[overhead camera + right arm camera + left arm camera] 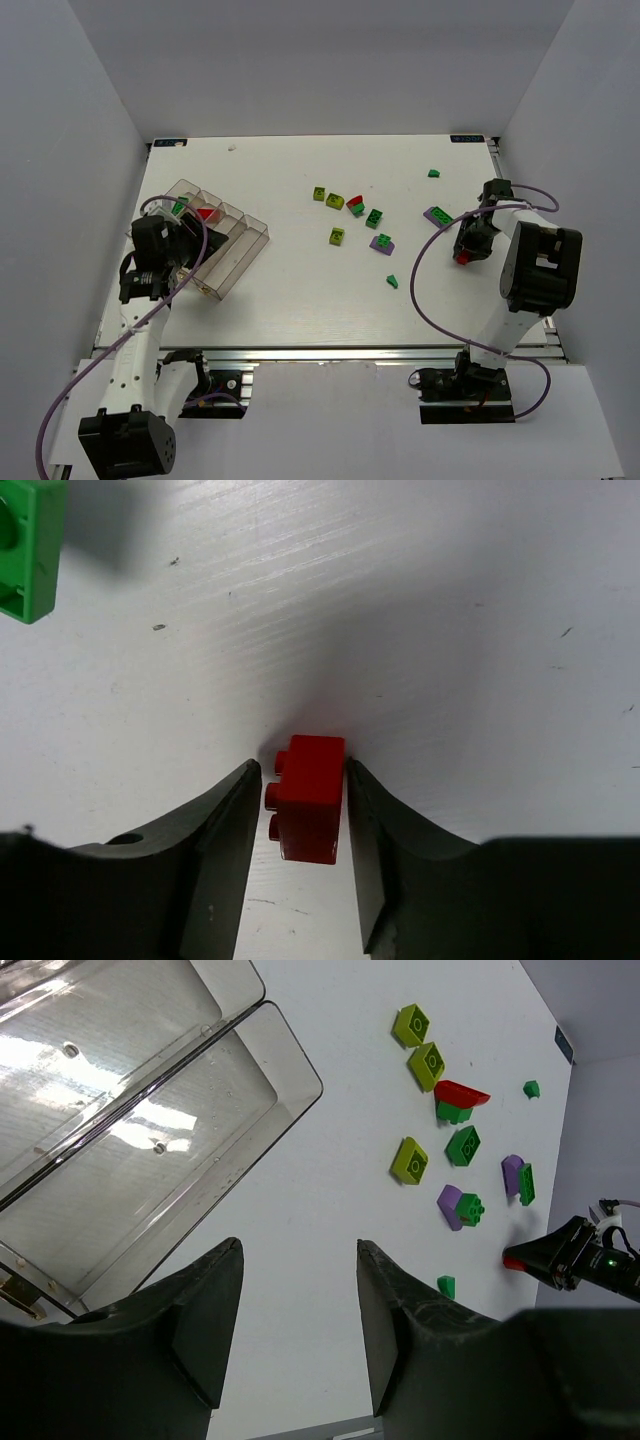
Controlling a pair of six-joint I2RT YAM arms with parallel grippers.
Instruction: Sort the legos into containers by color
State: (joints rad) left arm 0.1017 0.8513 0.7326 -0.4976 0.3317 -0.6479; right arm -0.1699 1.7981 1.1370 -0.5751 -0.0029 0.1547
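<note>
My right gripper (298, 772) is shut on a small red brick (308, 798) right at the table surface; from above the brick (465, 258) shows under the gripper at the right. My left gripper (298, 1255) is open and empty, hovering beside the clear divided tray (240, 1110). From above, the tray (240, 250) sits at the left with a red brick (208, 213) and a green brick (181, 205) in its far compartments. Loose yellow-green (338, 236), green (374, 217), red (354, 201) and purple (381, 241) bricks lie mid-table.
A purple brick (437, 213) lies just left of my right gripper, and a green brick (25, 550) shows at the top left of the right wrist view. Single green bricks lie at the far right (434, 173) and nearer the front (392, 281). White walls surround the table.
</note>
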